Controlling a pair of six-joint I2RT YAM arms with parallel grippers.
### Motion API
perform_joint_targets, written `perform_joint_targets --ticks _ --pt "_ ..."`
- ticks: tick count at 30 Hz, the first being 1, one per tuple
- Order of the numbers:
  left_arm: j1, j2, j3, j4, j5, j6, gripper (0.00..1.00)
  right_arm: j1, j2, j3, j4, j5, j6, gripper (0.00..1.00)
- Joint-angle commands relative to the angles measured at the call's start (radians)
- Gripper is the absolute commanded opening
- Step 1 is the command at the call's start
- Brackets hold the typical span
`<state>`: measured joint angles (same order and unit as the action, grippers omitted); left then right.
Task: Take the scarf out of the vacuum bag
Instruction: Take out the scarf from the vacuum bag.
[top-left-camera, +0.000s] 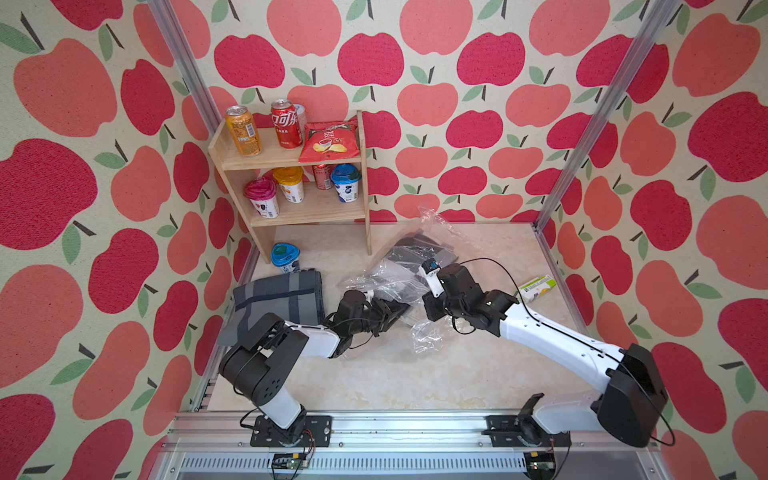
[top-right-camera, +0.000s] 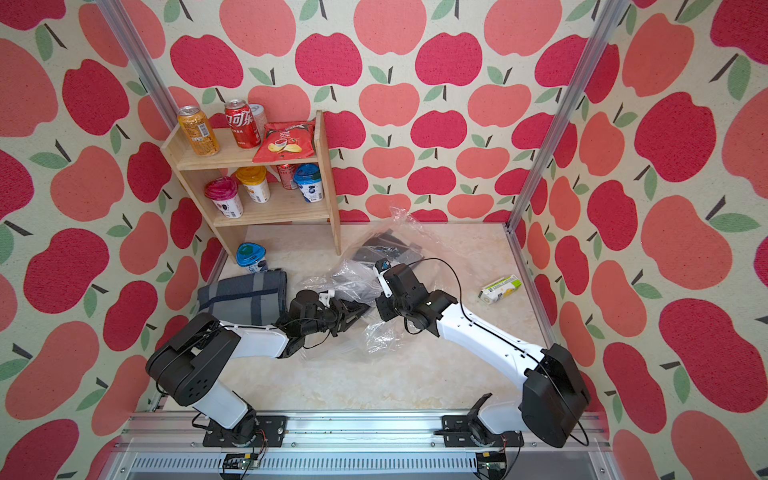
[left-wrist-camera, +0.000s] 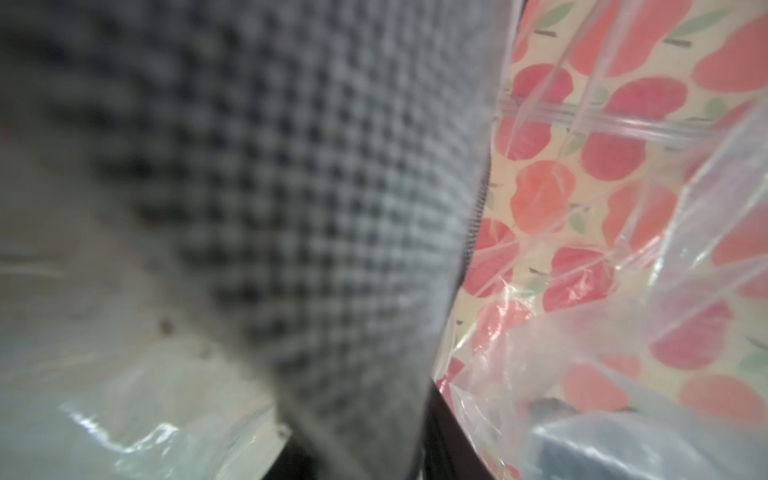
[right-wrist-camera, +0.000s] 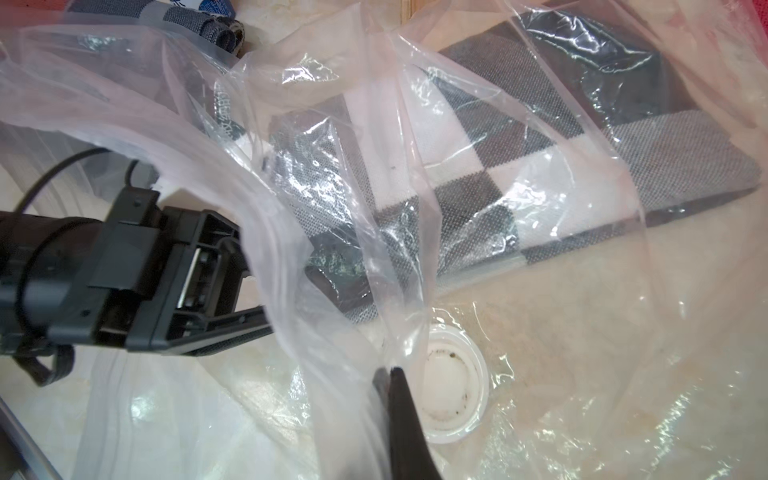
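Right gripper (right-wrist-camera: 390, 372): jaws closed tight, pinching a fold of the vacuum bag (right-wrist-camera: 561, 316) film beside its white valve cap (right-wrist-camera: 451, 395). Left gripper (top-left-camera: 397, 311): pushed into the bag mouth, fingers hidden by film; cannot tell how the jaws stand. Checked grey-and-white scarf (right-wrist-camera: 478, 174) lies flat inside the bag, which rests near the foot of the wooden shelf (top-left-camera: 274, 158). Shelf holds cans, a crisp packet and lidded cups. Folded grey striped cloth (top-left-camera: 278, 299) lies before the shelf, outside the bag. Pale marbled tabletop (top-left-camera: 415, 374); apple-print walls (top-left-camera: 478, 62).
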<state>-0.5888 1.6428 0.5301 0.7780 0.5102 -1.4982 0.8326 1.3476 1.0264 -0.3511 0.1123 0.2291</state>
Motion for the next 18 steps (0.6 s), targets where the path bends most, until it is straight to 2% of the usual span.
perform_joint_targets --ticks 1,3,6,10,18 --pt "0.005 0.017 0.025 0.014 0.012 -0.010 0.18 -0.007 -0.038 -0.021 0.007 -0.013 -0.035 0.00" --pt "0.005 0.009 0.028 0.008 0.011 -0.011 0.09 -0.007 -0.039 -0.035 0.004 -0.013 -0.035 0.00" --pt "0.004 -0.014 0.025 -0.001 0.014 -0.015 0.03 -0.009 -0.035 -0.043 0.004 -0.015 -0.036 0.00" --pt "0.010 -0.060 0.024 -0.028 0.017 -0.016 0.00 -0.008 -0.018 -0.037 0.009 -0.024 -0.037 0.00" --pt "0.035 -0.155 0.024 -0.117 0.044 -0.008 0.00 -0.007 0.018 -0.029 0.014 -0.033 -0.040 0.00"
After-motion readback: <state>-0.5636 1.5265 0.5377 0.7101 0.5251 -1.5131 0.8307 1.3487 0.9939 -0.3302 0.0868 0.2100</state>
